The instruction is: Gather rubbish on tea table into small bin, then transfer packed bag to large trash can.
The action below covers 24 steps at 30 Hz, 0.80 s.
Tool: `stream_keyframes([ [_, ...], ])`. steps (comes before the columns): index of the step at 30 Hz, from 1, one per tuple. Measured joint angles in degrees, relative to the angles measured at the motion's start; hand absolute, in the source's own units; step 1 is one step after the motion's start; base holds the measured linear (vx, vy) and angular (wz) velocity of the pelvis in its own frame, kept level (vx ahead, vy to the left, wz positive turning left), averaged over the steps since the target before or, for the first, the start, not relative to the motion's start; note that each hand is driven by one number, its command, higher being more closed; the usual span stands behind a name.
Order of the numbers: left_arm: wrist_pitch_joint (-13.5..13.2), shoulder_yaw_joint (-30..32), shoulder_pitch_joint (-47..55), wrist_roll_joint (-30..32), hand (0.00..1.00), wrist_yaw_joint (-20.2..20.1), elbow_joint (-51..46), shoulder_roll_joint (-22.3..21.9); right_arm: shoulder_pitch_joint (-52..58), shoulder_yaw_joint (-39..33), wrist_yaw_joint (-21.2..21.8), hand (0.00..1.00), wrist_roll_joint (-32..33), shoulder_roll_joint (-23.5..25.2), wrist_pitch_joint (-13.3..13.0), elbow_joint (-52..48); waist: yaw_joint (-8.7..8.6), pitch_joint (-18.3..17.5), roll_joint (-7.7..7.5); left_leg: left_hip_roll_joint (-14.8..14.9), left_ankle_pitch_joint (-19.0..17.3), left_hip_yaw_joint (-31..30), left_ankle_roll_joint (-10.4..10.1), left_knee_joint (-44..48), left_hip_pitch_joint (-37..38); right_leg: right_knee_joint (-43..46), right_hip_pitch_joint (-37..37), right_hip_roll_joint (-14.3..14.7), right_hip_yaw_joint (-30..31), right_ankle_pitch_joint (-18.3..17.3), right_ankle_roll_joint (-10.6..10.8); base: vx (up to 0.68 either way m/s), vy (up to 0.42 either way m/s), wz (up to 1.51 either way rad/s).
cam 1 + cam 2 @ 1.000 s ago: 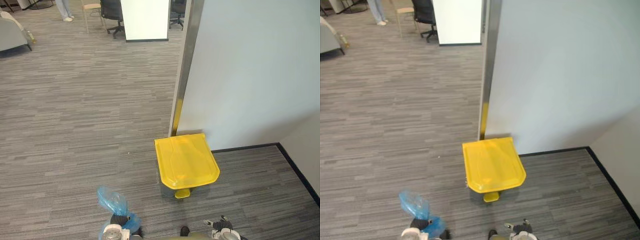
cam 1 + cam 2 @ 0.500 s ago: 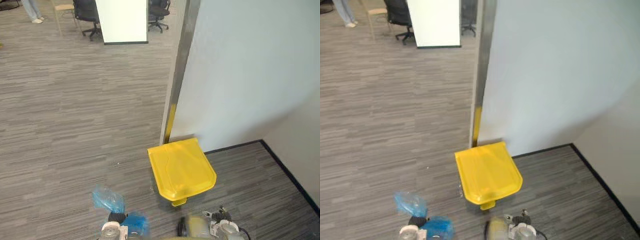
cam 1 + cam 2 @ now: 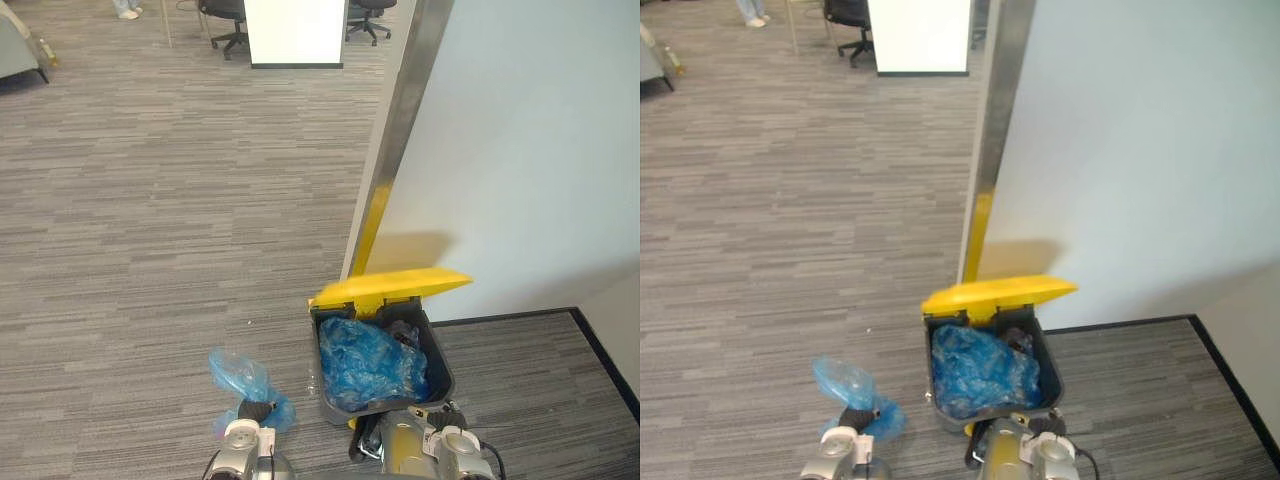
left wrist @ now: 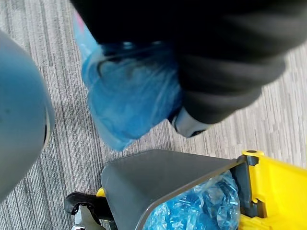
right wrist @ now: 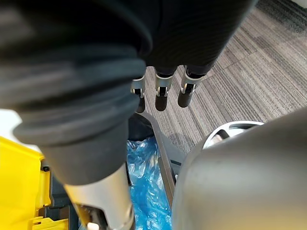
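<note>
We saw the robot's left hand (image 3: pixel 252 411) low at the near edge of the floor, its fingers closed around a crumpled blue bag (image 4: pixel 129 100). The bag bulged out of the grip and hung above the carpet, just to the left of the trash can (image 4: pixel 158 179) and outside it. The right hand (image 5: pixel 161 93) hung by the can's near rim, on its right side, with its fingers relaxed, pointing down and holding nothing.

The trash can was dark grey and stood on the grey striped carpet floor (image 3: pixel 150 220). Its yellow lid (image 3: pixel 395 285) was raised at the back edge, leaving the top open. Inside we saw crinkled blue plastic (image 3: pixel 365 365) filling most of the can. The can stood against a pale wall (image 3: pixel 540 150), at the foot of a metal post (image 3: pixel 400 110), near the corner where the floor met two walls. Far across the floor stood office chairs (image 3: pixel 225 15), and beside them a person's shoes (image 3: pixel 127 12).
</note>
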Motion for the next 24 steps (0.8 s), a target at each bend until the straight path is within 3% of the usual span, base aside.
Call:
stream_keyframes([
  [3, 0.0, -0.2, -0.1, 0.0, 1.00, 0.1, 0.0, 0.3, 0.1, 0.8, -0.1, 0.00, 0.1, 0.0, 0.0, 0.0, -0.10, -1.0, -0.25, 1.3, -3.7, 1.3, -2.2, -0.5, -2.0, -0.3, -2.2, 0.3, -1.0, 1.0, -0.4, -0.20, -0.030, 0.07],
  [4, 0.0, -0.4, -0.1, -0.1, 1.00, 0.1, 0.0, 1.0, 0.1, 2.2, -0.1, 0.00, 0.1, 0.1, 0.1, 0.1, 0.43, -1.5, -1.57, 1.2, -4.0, 1.8, -3.1, 0.5, -4.3, 0.1, -4.7, 0.1, -0.4, 2.0, -1.3, -0.19, -0.043, -0.16],
  [6, 0.1, -0.7, -0.2, -0.5, 1.00, 0.2, -0.2, 2.3, -0.1, 4.1, -0.1, 0.00, 0.6, 0.4, 0.0, -0.1, 0.81, -1.9, -2.24, 1.3, -4.3, 1.7, -2.5, 2.4, -7.3, -1.3, -6.6, 0.4, 0.5, 4.2, -2.3, -0.16, -0.049, -0.19],
  [11, 0.0, -2.4, -1.7, -2.3, 1.00, 0.2, -1.9, 2.6, -1.7, 9.3, -0.4, 0.00, 2.8, -0.2, 0.0, -3.5, 0.99, -0.9, -1.84, 1.9, -5.0, 0.1, -1.2, 9.1, -16.2, -2.0, -11.8, 0.8, 0.2, 7.1, -2.5, -0.10, -0.006, -0.01],
  [15, -0.2, -2.5, -4.3, -4.2, 1.00, 1.1, -7.4, 2.6, -8.7, 16.5, -0.8, 0.00, 4.9, -0.4, -0.3, -12.0, 1.19, 4.2, 0.15, 2.8, -6.1, -1.8, -0.5, 14.9, -23.2, -2.2, -15.7, 0.9, -0.2, 9.3, -2.8, -0.14, -0.007, 0.02],
  [24, -1.9, -3.0, -7.9, -7.1, 1.00, 2.8, -15.5, 2.9, -23.6, 22.6, -2.4, 0.00, 6.6, -4.5, -2.2, -20.6, 3.74, 9.0, 0.43, 3.7, -6.1, -6.7, -0.6, 18.0, -32.1, -4.2, -20.8, 2.9, -1.8, 11.7, -4.0, -0.09, -0.062, 0.02],
])
